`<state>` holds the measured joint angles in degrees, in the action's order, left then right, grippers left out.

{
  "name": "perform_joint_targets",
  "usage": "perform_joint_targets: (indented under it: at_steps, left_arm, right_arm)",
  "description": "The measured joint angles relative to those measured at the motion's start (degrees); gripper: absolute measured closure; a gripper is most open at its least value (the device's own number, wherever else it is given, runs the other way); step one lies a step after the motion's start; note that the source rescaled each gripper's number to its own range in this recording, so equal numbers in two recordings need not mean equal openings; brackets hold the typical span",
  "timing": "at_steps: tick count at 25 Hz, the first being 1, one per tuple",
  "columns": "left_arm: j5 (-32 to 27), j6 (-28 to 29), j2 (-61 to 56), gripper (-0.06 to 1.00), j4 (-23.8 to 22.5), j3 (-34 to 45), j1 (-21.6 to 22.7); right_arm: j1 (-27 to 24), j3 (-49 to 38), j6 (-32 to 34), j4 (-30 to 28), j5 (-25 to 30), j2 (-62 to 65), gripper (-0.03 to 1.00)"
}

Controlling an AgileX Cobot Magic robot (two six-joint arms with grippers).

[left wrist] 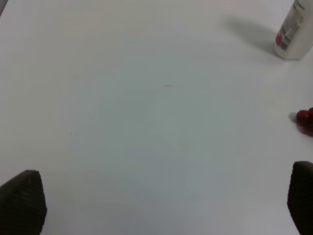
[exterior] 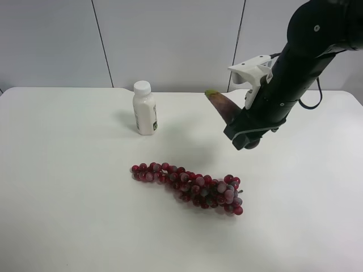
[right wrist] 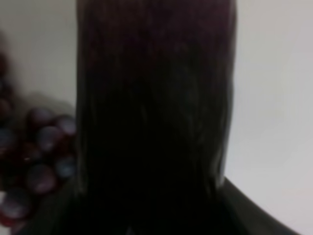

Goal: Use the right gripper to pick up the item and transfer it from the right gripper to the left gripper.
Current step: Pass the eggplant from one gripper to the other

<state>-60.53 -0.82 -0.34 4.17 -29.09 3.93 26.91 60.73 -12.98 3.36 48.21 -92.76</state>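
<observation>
The dark purple eggplant [exterior: 223,106] is held off the table, its yellow-green tip pointing up and to the left in the exterior high view. My right gripper [exterior: 234,119], on the black arm with the white mount, is shut on it. In the right wrist view the eggplant [right wrist: 156,117] fills most of the frame, dark and blurred. My left gripper [left wrist: 161,205] is open and empty above bare table, its fingertips [left wrist: 22,200] wide apart. The left arm is not in the exterior high view.
A white bottle [exterior: 144,107] stands upright on the white table [exterior: 57,170], left of the held eggplant. A bunch of red grapes [exterior: 190,187] lies below the right gripper, nearer the front. The left wrist view shows the bottle [left wrist: 295,32] and a few grapes [left wrist: 305,117].
</observation>
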Motion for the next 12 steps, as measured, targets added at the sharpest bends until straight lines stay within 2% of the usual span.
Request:
perform_joint_targets:
  at_steps: [6, 12]
  left_arm:
    - [0.00, -0.29, 0.00, -0.06, 0.16, 0.00, 0.00]
    - [-0.06, -6.32, 5.11, -0.06, 4.40, 0.00, 0.00]
  right_arm:
    - [7.65, 0.00, -2.07, 0.00, 0.05, 0.76, 0.96]
    - [15.99, 0.00, -5.15, 0.11, -0.01, 0.76, 0.96]
